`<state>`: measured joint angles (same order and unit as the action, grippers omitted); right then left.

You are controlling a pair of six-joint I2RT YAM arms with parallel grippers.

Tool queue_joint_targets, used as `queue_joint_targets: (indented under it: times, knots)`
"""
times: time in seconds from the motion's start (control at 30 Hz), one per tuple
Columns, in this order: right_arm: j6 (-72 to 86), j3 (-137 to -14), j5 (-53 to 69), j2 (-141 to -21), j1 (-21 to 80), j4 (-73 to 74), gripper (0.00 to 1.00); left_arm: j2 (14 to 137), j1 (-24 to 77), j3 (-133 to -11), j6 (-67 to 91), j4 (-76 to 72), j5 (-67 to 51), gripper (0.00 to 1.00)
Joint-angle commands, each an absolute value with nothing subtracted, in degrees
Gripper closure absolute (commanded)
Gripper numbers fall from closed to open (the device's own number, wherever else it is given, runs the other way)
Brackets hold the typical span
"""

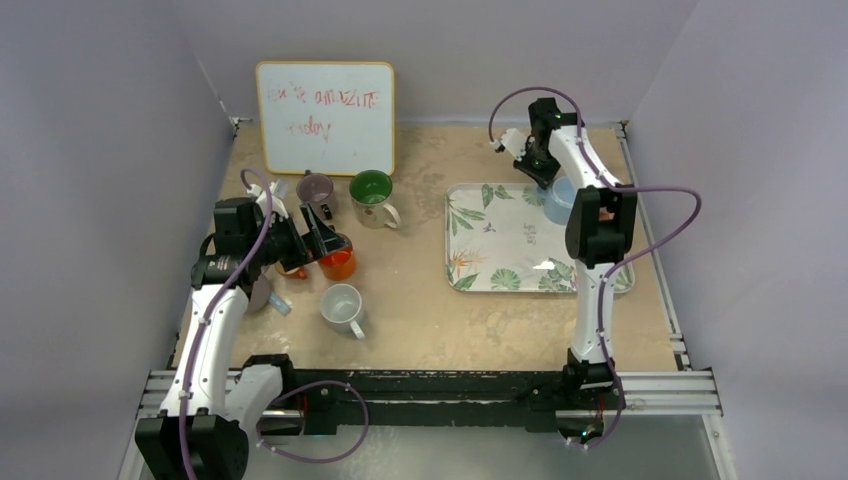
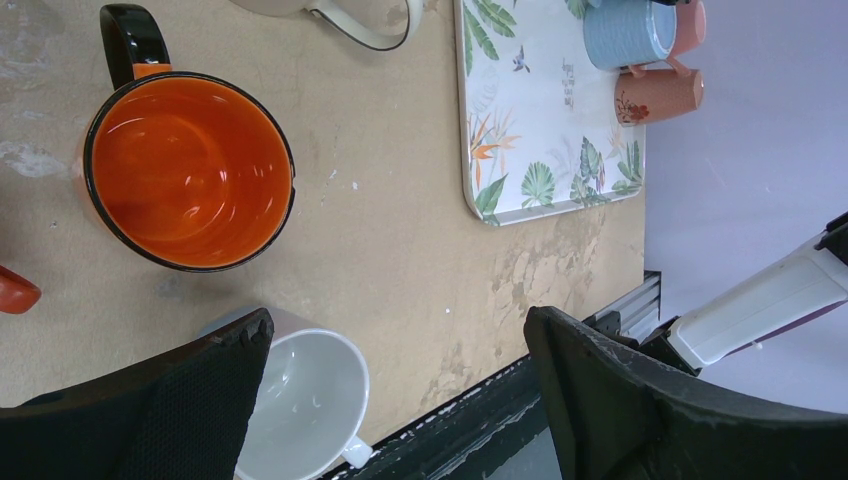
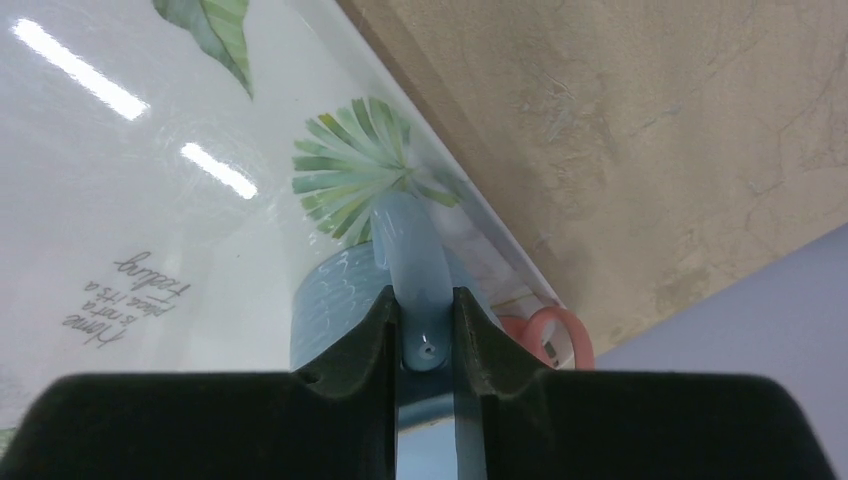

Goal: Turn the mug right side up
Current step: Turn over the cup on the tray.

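Observation:
The light blue mug (image 1: 558, 200) stands at the far right of the leaf-print tray (image 1: 500, 250), partly hidden under my right arm. I cannot tell which end of it is up. My right gripper (image 3: 425, 305) is shut on the mug's handle (image 3: 410, 250), with the blue body (image 3: 335, 300) just beyond the fingers. In the top view the right gripper (image 1: 540, 165) reaches down over the tray's far edge. My left gripper (image 2: 400, 330) is open and holds nothing. It hovers over the table by the orange mug (image 2: 190, 170). The blue mug (image 2: 628, 32) also shows far off in the left wrist view.
A pink mug (image 2: 660, 95) sits beside the blue one on the tray (image 2: 540, 120). On the left are an orange mug (image 1: 338, 262), a white mug (image 1: 342, 308), a green mug (image 1: 372, 195) and a purple mug (image 1: 316, 190). A whiteboard (image 1: 325, 115) leans at the back.

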<state>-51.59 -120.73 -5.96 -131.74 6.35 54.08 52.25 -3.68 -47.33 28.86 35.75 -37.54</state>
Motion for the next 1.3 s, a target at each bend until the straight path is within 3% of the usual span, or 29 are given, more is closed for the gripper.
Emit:
queue_joint_targets:
  times: [0.0,0.43,0.67,1.13,1.27]
  knots:
    - [-49.0,-123.0,-0.2,-128.0,7.7,57.1,0.94,51.7,-3.6,-47.7,27.7,35.1,-38.6,0.04]
    - [-32.1,-119.4,10.9,-125.3,15.5,58.0,0.94,51.2,-3.5,-47.6,27.8,35.1,-38.0,0.04]
    - [-30.2,-115.4,10.5,-123.0,17.6,56.1,0.94,49.6,-3.5,-47.7,27.7,35.3,-37.0,0.04]
    - [-28.5,-114.9,2.6,-125.9,19.8,58.8,0.69,49.3,-3.5,-47.7,27.7,35.5,-36.5,0.04]
    - [-28.7,-115.5,0.5,-126.8,20.0,58.8,0.67,48.7,-3.5,-47.7,27.7,35.5,-36.1,0.04]
